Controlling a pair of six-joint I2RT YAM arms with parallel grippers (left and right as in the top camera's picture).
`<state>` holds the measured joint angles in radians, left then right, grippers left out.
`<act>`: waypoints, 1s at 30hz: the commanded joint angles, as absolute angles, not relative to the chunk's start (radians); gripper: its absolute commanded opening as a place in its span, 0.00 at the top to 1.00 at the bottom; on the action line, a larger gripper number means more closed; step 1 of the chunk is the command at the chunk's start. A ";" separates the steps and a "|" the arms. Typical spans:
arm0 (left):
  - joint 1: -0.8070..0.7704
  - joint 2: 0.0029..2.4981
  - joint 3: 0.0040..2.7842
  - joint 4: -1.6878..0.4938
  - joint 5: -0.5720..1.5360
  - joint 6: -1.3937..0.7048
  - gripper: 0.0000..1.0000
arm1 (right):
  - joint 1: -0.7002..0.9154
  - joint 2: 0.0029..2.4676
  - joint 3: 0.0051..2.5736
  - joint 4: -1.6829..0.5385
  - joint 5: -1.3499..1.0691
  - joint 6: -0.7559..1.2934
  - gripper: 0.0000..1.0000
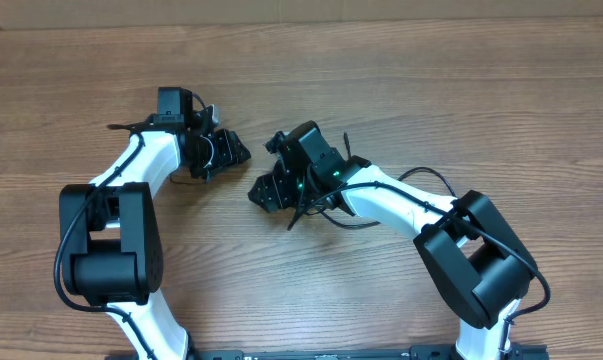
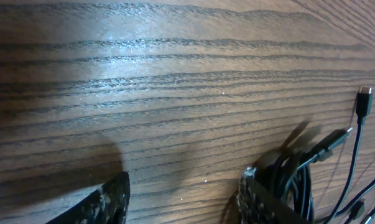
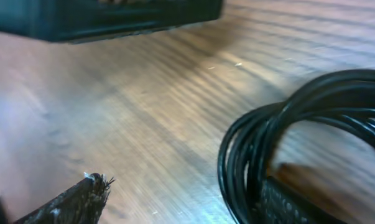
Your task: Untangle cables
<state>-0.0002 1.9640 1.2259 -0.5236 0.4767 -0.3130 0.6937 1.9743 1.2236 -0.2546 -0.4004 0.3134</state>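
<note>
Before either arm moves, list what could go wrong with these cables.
A coil of the cables loops against one finger of the right end effector; pulling away could drag the whole bundle.
The left end effector is open beside the cables, not around them; closing may grab nothing.
Both end effectors sit close together overhead and might collide.

Black cables (image 3: 243,162), brown wood-grain table (image 2: 175,74), white-and-black arms (image 1: 146,160)
</note>
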 commanded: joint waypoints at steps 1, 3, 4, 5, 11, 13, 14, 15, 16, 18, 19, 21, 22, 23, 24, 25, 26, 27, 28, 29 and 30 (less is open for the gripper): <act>-0.004 1.973 1.248 -0.523 0.472 -0.319 0.43 | 0.694 1.993 1.228 -0.252 -0.474 0.309 0.23; -0.004 1.973 1.248 -0.523 0.472 -0.319 0.43 | 0.694 1.993 1.228 -0.253 -0.474 0.309 0.22; -0.004 1.973 1.248 -0.523 0.472 -0.319 0.43 | 0.696 1.993 1.228 -0.255 -0.477 0.309 0.22; -0.004 1.973 1.248 -0.523 0.472 -0.319 0.43 | 0.697 1.993 1.228 -0.258 -0.484 0.309 0.22; -0.004 1.973 1.248 -0.523 0.472 -0.319 0.42 | 0.715 1.993 1.228 -0.267 -0.560 0.309 0.22; -0.004 1.973 1.248 -0.523 0.472 -0.319 0.42 | 0.725 1.993 1.228 -0.271 -0.560 0.309 0.22; -0.004 1.973 1.248 -0.523 0.472 -0.319 0.42 | 0.730 1.993 1.228 -0.274 -0.560 0.309 0.21; -0.004 1.973 1.248 -0.523 0.472 -0.319 0.42 | 0.735 1.993 1.228 -0.276 -0.560 0.309 0.21; -0.004 1.973 1.248 -0.523 0.472 -0.319 0.41 | 0.739 1.993 1.228 -0.278 -0.560 0.309 0.21; -0.004 1.973 1.248 -0.523 0.472 -0.319 0.41 | 0.749 1.993 1.228 -0.284 -0.562 0.309 0.19; -0.004 1.973 1.248 -0.523 0.472 -0.319 0.41 | 0.754 1.993 1.228 -0.287 -0.564 0.310 0.18; -0.004 1.973 1.248 -0.523 0.472 -0.319 0.41 | 0.768 1.993 1.228 -0.293 -0.564 0.309 0.18; -0.004 1.973 1.248 -0.523 0.472 -0.319 0.41 | 0.776 1.993 1.228 -0.294 -0.564 0.310 0.18; -0.004 1.973 1.248 -0.523 0.472 -0.319 0.41 | 0.785 1.993 1.228 -0.294 -0.564 0.310 0.18; -0.004 1.973 1.248 -0.523 0.472 -0.319 0.41 | 0.794 1.993 1.228 -0.293 -0.564 0.309 0.18; -0.004 1.973 1.248 -0.523 0.472 -0.319 0.41 | 0.801 1.993 1.228 -0.293 -0.563 0.309 0.18; -0.004 1.973 1.248 -0.523 0.472 -0.319 0.41 | 0.808 1.993 1.228 -0.293 -0.563 0.309 0.18; -0.004 1.973 1.248 -0.523 0.472 -0.319 0.41 | 0.812 1.993 1.228 -0.293 -0.563 0.309 0.18; -0.004 1.973 1.248 -0.523 0.472 -0.319 0.41 | 0.815 1.993 1.228 -0.293 -0.563 0.309 0.18; -0.004 1.973 1.248 -0.523 0.472 -0.319 0.41 | 0.817 1.993 1.228 -0.293 -0.563 0.309 0.18; -0.004 1.973 1.248 -0.523 0.472 -0.319 0.41 | 0.817 1.993 1.228 -0.293 -0.564 0.309 0.18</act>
